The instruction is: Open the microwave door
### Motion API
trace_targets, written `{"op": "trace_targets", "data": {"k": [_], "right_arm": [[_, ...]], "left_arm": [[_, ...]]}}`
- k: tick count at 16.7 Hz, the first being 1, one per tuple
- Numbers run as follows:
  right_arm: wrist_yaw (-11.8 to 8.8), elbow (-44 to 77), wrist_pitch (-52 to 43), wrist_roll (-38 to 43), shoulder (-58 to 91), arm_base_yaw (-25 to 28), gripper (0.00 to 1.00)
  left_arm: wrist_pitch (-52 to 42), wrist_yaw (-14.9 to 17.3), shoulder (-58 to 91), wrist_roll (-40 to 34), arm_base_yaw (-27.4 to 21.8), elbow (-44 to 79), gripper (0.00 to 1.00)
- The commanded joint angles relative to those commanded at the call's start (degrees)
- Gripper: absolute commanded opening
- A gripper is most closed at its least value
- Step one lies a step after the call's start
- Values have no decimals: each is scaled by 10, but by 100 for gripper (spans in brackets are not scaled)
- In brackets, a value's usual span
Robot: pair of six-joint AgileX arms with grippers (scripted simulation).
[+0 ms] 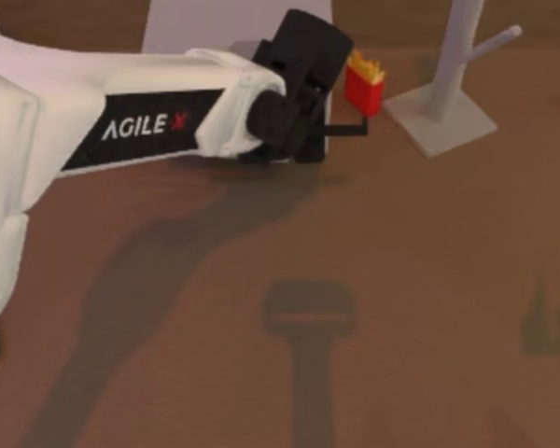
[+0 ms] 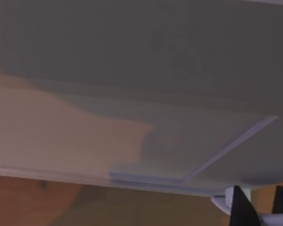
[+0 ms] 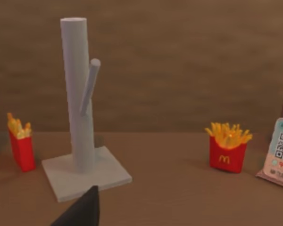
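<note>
Left hand (image 1: 347,131): reached across the bench (image 1: 373,308) to the front edge of the microwave (image 1: 196,23), at the far side, left of centre in the top view. I cannot tell how wide its fingers stand; the wrist body covers them from above, and my left wrist view shows only dark tips at one corner.
Right hand: not seen from above; only one dark fingertip (image 3: 82,209) shows in its own wrist view, so its opening cannot be told. Judged parked.
Step in hand: judged to be the approach to, or the first grip on, the microwave door (image 2: 146,89). That pale panel fills my left wrist view at close range, with a light bar running aslant over it.
Door position: cannot be told, shut or ajar.
Next move: judged to need a firm hold on the door's edge or handle, then a pull along an arc about the hinge, not straight back.
Hazard: a red fries carton (image 1: 363,86) stands just beside my left hand; a wide swing could knock it.
Containers: that carton holds yellow fries. A second fries carton (image 3: 227,147), also full, stands farther right.
Farther off: a white branched stand (image 1: 445,89), nothing hung on it; a QR card (image 3: 282,153) at the edge of the right wrist view.
</note>
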Motion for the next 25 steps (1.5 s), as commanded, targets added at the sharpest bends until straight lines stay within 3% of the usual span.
{"op": "trace_targets", "data": {"k": [11,25], "right_arm": [[0,0,0,0,0,0,100],[0,0,0,0,0,0,100]], "left_arm": [[27,22,-25,32,4,-42,0],[27,22,-25,32,4,-42,0]]}}
